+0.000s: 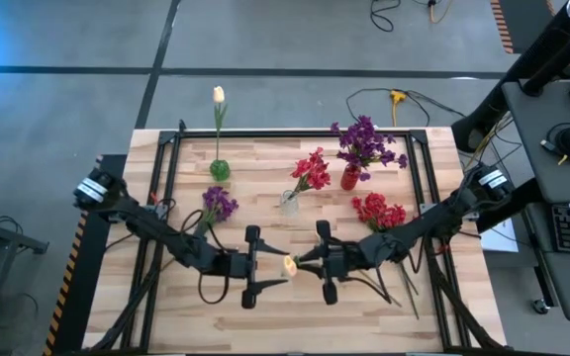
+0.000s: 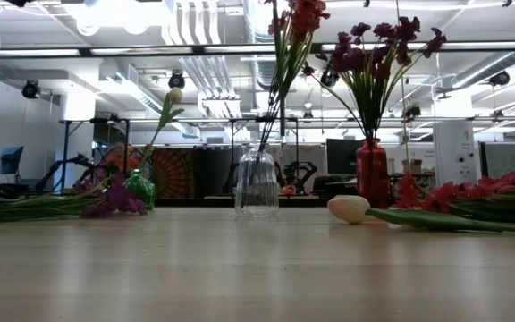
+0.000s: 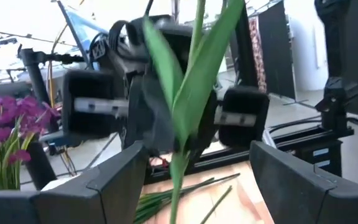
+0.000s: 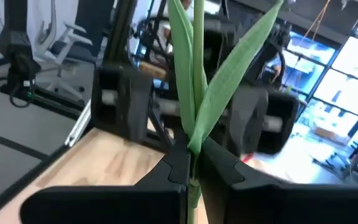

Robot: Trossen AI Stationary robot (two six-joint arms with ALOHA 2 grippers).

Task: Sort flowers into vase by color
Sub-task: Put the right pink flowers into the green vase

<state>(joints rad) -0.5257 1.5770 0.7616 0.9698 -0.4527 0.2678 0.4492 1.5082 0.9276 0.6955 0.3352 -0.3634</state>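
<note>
Tulip (image 1: pixel 289 265) hangs mid-table between the grippers: right gripper (image 4: pixel 193 163) is clenched on its stem, left gripper (image 3: pixel 194 165) gapes around the leaves. It looks light, with a thin, springy stem, best pinched low on the stem, below the leaves.

clear vase (image 2: pixel 257 183) mid-table with red flowers (image 2: pixel 295 20), red vase (image 2: pixel 372 173) holding purple ones (image 2: pixel 374 45), small green vase (image 2: pixel 139 189) with a tulip (image 2: pixel 174 96), cream bud (image 2: pixel 348 208) lying on the table (image 2: pixel 240 268) beside loose red stems (image 2: pixel 472 201)
</note>
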